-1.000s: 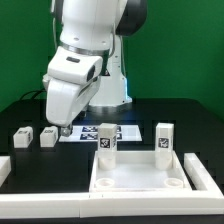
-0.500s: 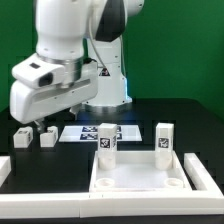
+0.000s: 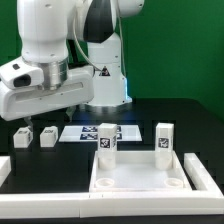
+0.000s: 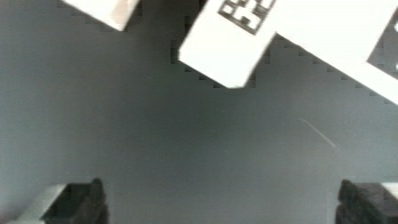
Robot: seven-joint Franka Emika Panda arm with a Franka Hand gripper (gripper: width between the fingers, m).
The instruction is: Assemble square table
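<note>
Hovering above the black worktop [image 3: 190, 115], the pincer [image 4: 222, 205] gapes wide open, nothing between its fingers. The large white plastic square slab [image 3: 140, 178] lies by the worktop's front edge, with two upright white peg legs [image 3: 107, 141] standing in its far corners. Two loose peg legs [image 3: 22, 138] sit near the edge on the exterior view's left.

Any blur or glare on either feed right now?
Exterior view: evenly lit, no strong glare, the square table crisp. Wrist view: dim and soft; the tagged leg has fuzzy edges, and the open gripper shows only as dark blurs.
</note>
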